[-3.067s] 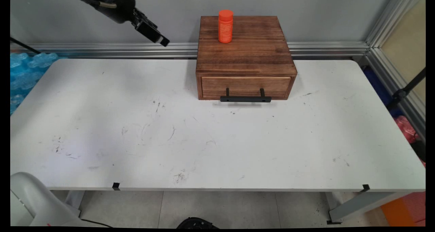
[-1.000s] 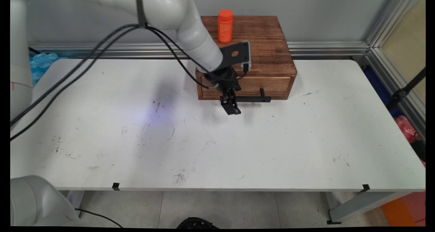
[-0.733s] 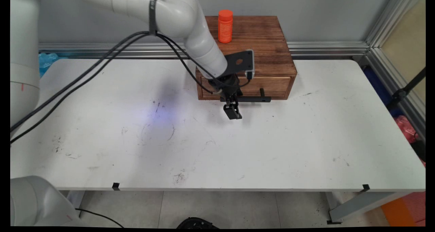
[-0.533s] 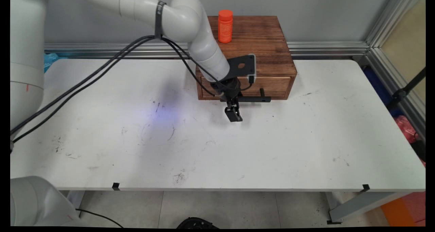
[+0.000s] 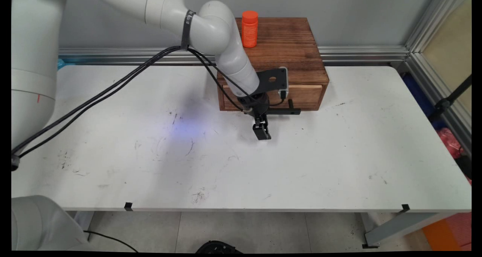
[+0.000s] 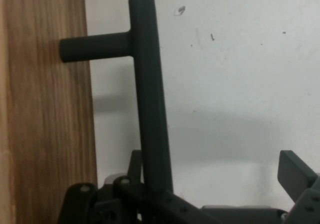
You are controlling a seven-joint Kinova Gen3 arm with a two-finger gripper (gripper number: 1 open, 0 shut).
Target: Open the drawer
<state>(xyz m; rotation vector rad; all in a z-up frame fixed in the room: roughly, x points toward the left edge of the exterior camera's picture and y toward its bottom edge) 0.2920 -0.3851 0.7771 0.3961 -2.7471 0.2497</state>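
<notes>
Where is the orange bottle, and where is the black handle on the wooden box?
Orange plastic bottle with a round cap (image 5: 249, 32), main view, middle of its body.
Black bar handle of the drawer (image 6: 150, 104), hand view, middle of the long bar.
Brown wooden drawer box (image 5: 292, 42), main view, bare top.

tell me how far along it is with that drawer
Done: the gripper is down in front of the wooden box, open, at the black handle. In hand: nothing is gripped; one finger stands clear of the bar. Left: the drawer looks shut, and the orange bottle stands on top.
</notes>
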